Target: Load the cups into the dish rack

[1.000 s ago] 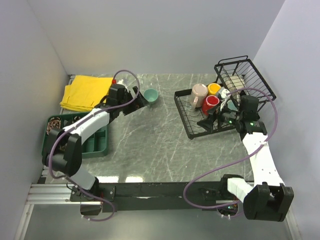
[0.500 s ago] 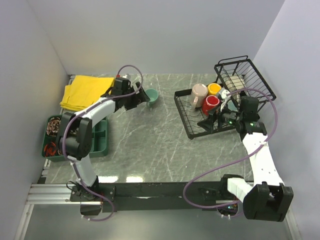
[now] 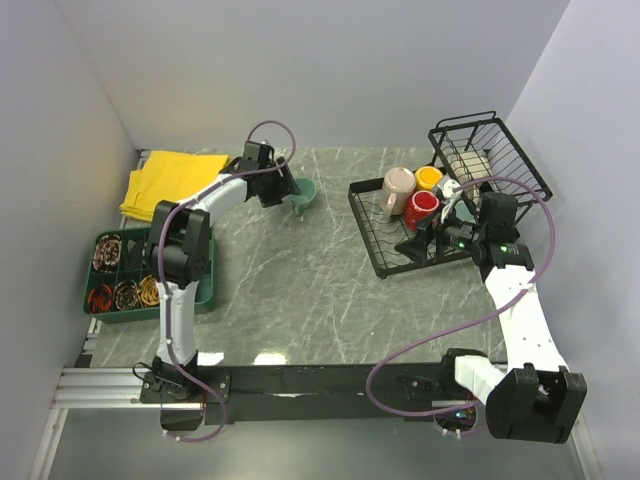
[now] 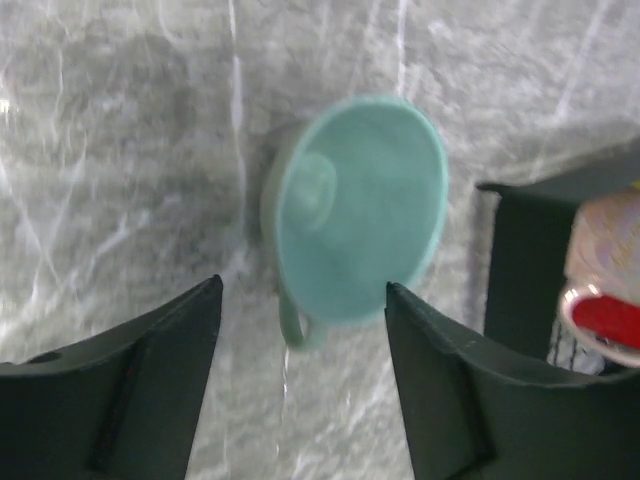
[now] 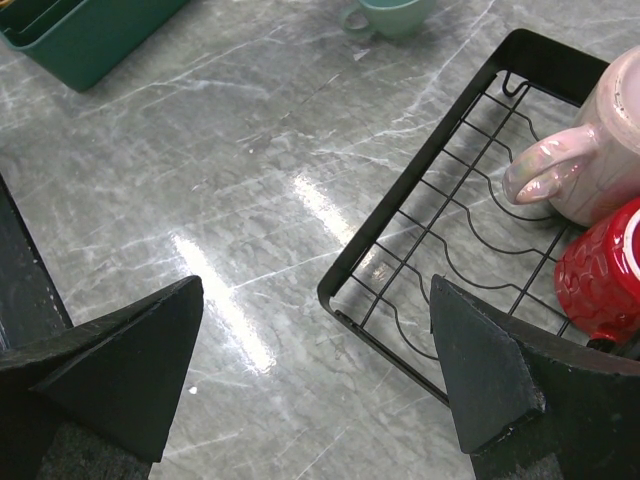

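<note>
A small teal cup [image 3: 302, 193] stands upright on the marble table, left of the dish rack [image 3: 372, 240]. My left gripper [image 3: 286, 190] is open just left of it. In the left wrist view the teal cup [image 4: 355, 210] lies just beyond the fingertips, its handle [image 4: 294, 328] pointing toward the gap, and nothing is gripped. A pink cup [image 3: 397, 184], a yellow cup [image 3: 428, 177] and a red cup [image 3: 422, 206] sit in the rack. My right gripper [image 5: 315, 290] hangs open and empty over the rack's near corner [image 5: 345, 275], with the pink cup [image 5: 590, 160] and red cup [image 5: 610, 270] beside it.
A yellow cloth [image 3: 170, 185] lies at the back left. A green compartment tray [image 3: 200, 285] with small items sits at the left edge. The rack's tall wire basket [image 3: 492, 150] stands at the back right with something pale inside. Walls close the table on three sides.
My left arm has reached right and forward from near the cloth to the teal cup, and its jaws have narrowed a little. The right arm has not moved.
</note>
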Controlling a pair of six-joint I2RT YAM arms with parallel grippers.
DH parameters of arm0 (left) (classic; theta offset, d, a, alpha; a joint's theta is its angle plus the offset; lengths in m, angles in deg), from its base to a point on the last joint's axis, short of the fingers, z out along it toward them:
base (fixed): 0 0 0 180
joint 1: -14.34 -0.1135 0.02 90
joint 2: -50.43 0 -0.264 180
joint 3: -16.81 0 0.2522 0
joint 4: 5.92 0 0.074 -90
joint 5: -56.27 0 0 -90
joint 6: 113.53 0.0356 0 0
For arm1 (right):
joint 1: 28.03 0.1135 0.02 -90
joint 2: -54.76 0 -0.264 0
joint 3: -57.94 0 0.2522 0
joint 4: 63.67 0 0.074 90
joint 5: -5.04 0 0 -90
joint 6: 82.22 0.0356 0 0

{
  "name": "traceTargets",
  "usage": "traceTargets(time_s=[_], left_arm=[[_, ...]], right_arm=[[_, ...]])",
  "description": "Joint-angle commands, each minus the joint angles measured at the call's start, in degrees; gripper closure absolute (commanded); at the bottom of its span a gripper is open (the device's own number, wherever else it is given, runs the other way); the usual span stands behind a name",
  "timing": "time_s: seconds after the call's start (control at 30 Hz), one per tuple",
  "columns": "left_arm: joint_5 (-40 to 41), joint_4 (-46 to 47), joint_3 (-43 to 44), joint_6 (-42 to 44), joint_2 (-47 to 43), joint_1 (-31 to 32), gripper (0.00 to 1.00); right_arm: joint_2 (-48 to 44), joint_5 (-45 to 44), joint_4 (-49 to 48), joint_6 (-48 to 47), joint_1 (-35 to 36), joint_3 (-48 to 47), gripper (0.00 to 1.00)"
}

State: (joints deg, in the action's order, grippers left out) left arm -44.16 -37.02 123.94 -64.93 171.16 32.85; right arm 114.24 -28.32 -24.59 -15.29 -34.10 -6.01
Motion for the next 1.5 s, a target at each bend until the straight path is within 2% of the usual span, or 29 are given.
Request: traceTargets(time_s=[0.0,0.2,0.27,0.4,0.5,0.67,0.77,0.8,0.83,0.97,1.0,1.03,1.13,1.17,1.2,1.27,1.33,1.43,1.47], left_arm=[[2.2,-3.8,6.9,0.1,3.9,-0.3,0.36],[3.3,-6.2,13.0,1.3,8.5,-0.4,0.54],[2.8,-6.9,14.2,1.7,9.9,-0.4,0.56],[1.3,-6.7,15.8,2.3,11.2,-0.5,0.70],[-0.2,-5.5,15.4,2.4,11.3,-0.6,0.76],[-1.8,-3.7,14.0,2.6,10.6,-0.8,0.82],[-4.2,-1.6,12.4,2.7,9.4,-1.1,0.92],[-4.9,0.2,10.5,2.3,8.7,-1.4,0.98],[-6.2,1.8,9.0,1.7,7.6,-1.5,0.99],[-14.0,13.9,-1.6,-3.1,-4.1,-2.1,0.99],[-15.4,16.4,-6.5,-6.0,-6.5,-2.2,0.99],[-16.6,23.4,-9.2,-7.9,-9.1,-2.2,0.99],[-20.9,36.0,-21.6,-17.9,-19.4,-2.0,0.99],[-21.5,44.4,-24.7,-23.3,-24.0,-1.9,0.99],[-21.6,48.2,-30.2,-25.9,-26.2,-1.5,0.99],[-21.2,57.4,-34.9,-32.4,-31.8,-0.8,0.99],[-19.8,63.3,-40.4,-36.5,-34.9,0.6,0.99],[-16.2,72.3,-45.8,-44.0,-40.1,3.5,0.99],[-15.1,74.4,-46.9,-47.2,-42.3,4.4,0.99]], right_arm=[[-0.8,1.2,-0.8,-0.7,-0.5,-0.1,0.00],[-0.9,1.5,-0.8,-0.6,-0.8,-0.1,0.00],[-0.7,1.6,-0.7,-0.6,-1.0,-0.1,0.00],[-0.1,2.4,-1.5,0.6,-1.2,0.2,0.00],[0.2,3.6,-1.5,0.7,-1.4,0.4,0.00],[-1.0,4.4,-3.0,0.9,-1.5,1.7,0.00],[-0.9,4.5,-1.5,-1.0,-1.5,1.3,0.00],[-0.9,4.4,-0.8,-1.7,-1.5,1.2,0.00],[-0.9,4.3,-0.4,-2.2,-1.5,1.2,0.00],[-1.0,3.5,2.2,-4.2,-1.2,-1.4,0.00],[-1.1,3.6,4.2,-4.4,-1.0,-2.4,0.00],[-1.2,3.7,5.4,-4.6,-0.3,-4.8,0.00],[-0.6,5.7,8.9,-2.7,3.1,-10.1,0.00],[-0.3,6.0,8.3,2.1,4.3,-11.1,0.00],[-0.1,6.8,7.6,4.4,5.8,-11.9,0.00],[1.0,6.2,6.5,11.3,12.2,-14.4,0.00],[1.6,5.2,2.9,16.3,15.7,-16.1,0.00],[2.1,6.5,-8.2,31.3,20.6,-16.3,0.00],[2.1,6.6,-12.3,41.0,21.4,-15.9,0.00]])
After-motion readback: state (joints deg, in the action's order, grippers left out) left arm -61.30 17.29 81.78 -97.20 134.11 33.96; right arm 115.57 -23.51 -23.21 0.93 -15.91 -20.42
